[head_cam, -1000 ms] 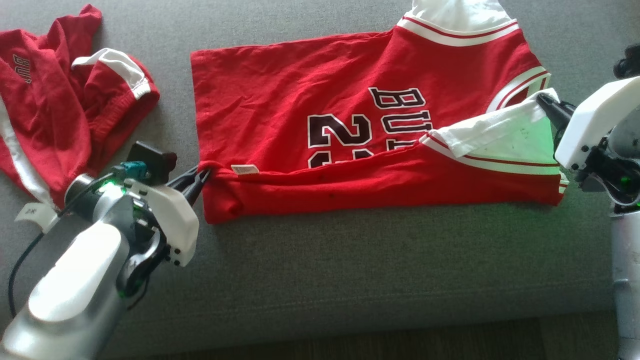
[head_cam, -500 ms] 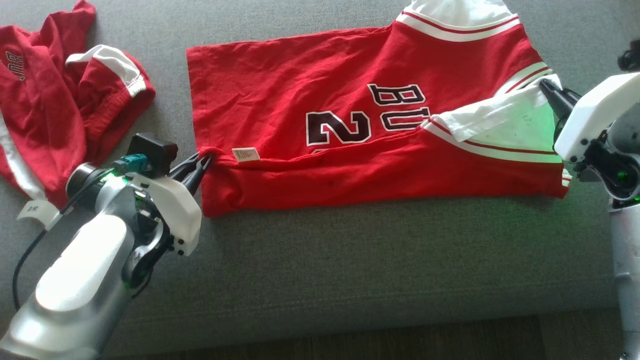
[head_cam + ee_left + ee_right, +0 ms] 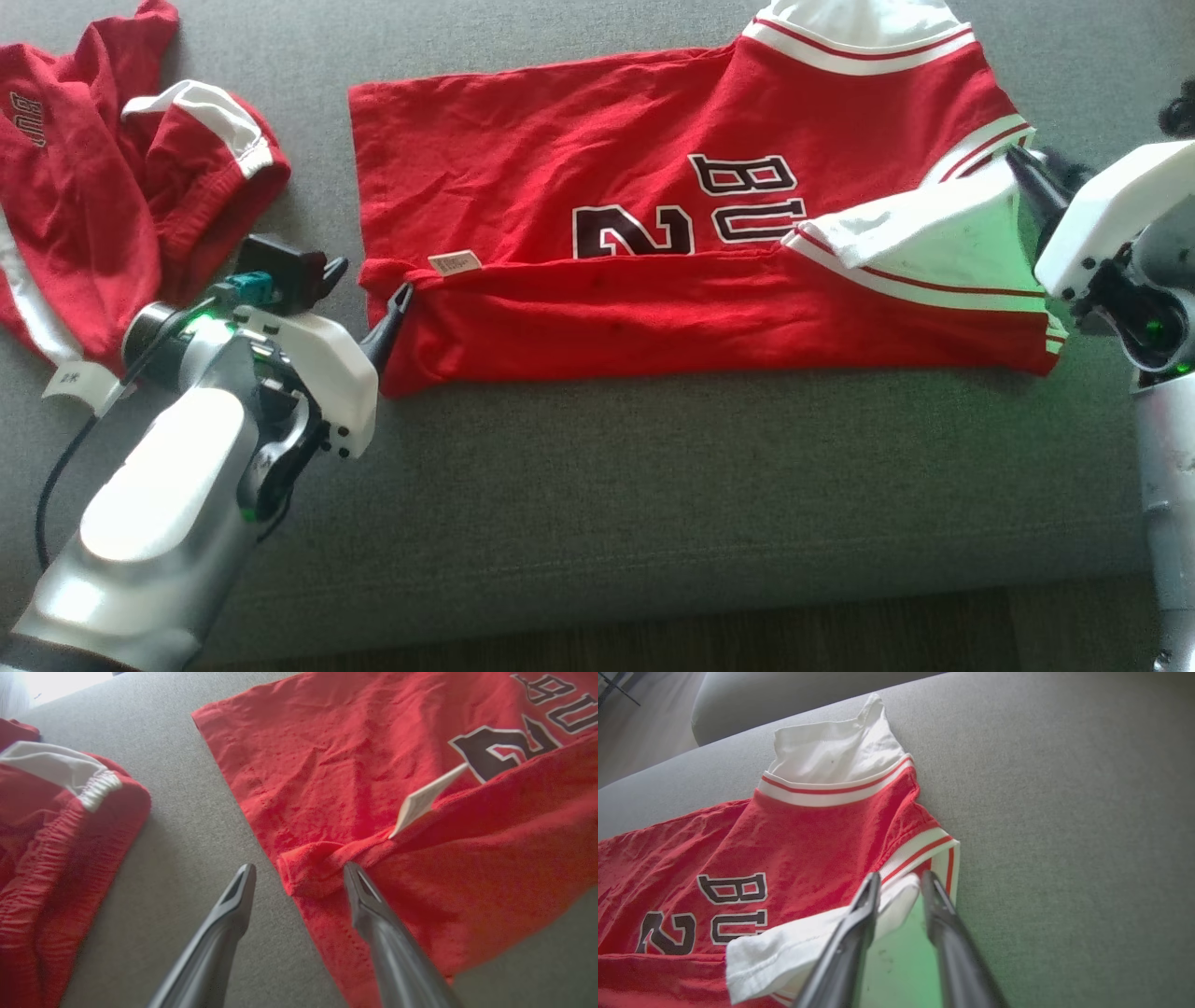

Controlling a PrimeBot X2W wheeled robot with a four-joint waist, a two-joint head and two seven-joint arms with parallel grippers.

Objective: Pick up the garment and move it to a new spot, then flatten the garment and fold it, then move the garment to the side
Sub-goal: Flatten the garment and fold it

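Red jersey (image 3: 653, 177) lies flat on the grey sofa (image 3: 653, 485), its long axis running crosswise between the arms: hem toward the left gripper (image 3: 370, 280), collar end toward the right gripper (image 3: 1032, 166). Its near long edge is folded up over the print. Left jaws stand wide, straddling the folded hem corner (image 3: 308, 877), one finger over cloth and one over sofa. Right jaws stand narrowly apart with the tip of the white sleeve (image 3: 808, 947) between them; whether they pinch it I cannot tell. Each arm is nearest its own end, which suits an end-to-end fold.

Jersey (image 3: 653, 187) on couch (image 3: 653, 485), shorts (image 3: 93, 205) to its left
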